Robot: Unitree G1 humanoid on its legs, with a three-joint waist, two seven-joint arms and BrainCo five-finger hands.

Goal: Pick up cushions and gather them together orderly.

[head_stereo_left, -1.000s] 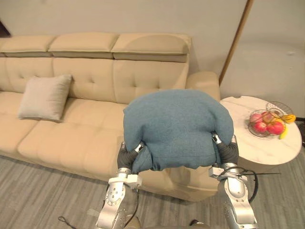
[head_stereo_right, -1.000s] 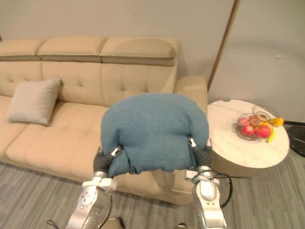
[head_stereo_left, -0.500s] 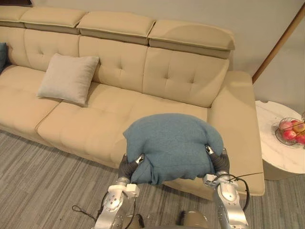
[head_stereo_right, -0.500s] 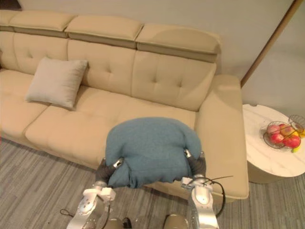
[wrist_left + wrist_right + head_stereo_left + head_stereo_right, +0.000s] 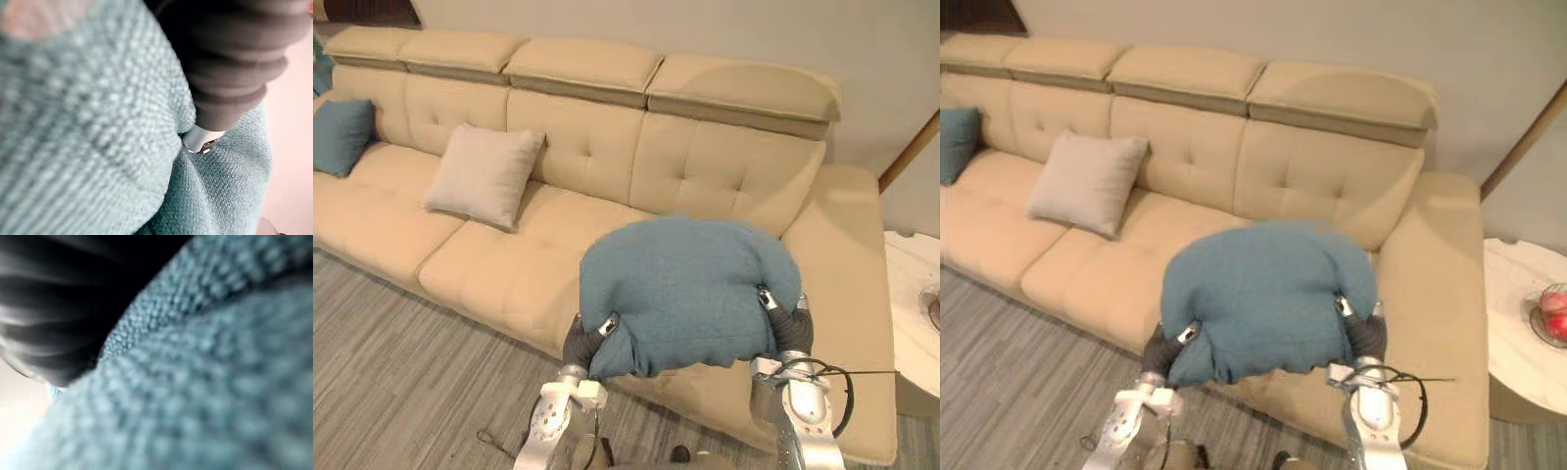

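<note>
Left eye view, blue cushion (image 5: 685, 294): held up between both hands, over the front edge of the sofa's (image 5: 724, 166) right seat.
Left eye view, left hand (image 5: 579, 343): pressed to the cushion's lower left corner. Its grip is closed on the fabric.
Left eye view, right hand (image 5: 790, 328): against the cushion's right side. Its grip is closed the same way.
Left eye view, beige cushion (image 5: 484, 176): on a middle seat, leaning on the backrest.
Left eye view, teal cushion (image 5: 342, 135): at the sofa's left end, apart from the beige one.
Right eye view, side table (image 5: 1513, 284): white, just beside the sofa's right arm, with red fruit (image 5: 1555, 311) on it.
Left wrist view: dark ribbed cover and a bit of silver sunk into a fold of blue weave.
Right wrist view: dark cover lying against the same blue weave.
</note>
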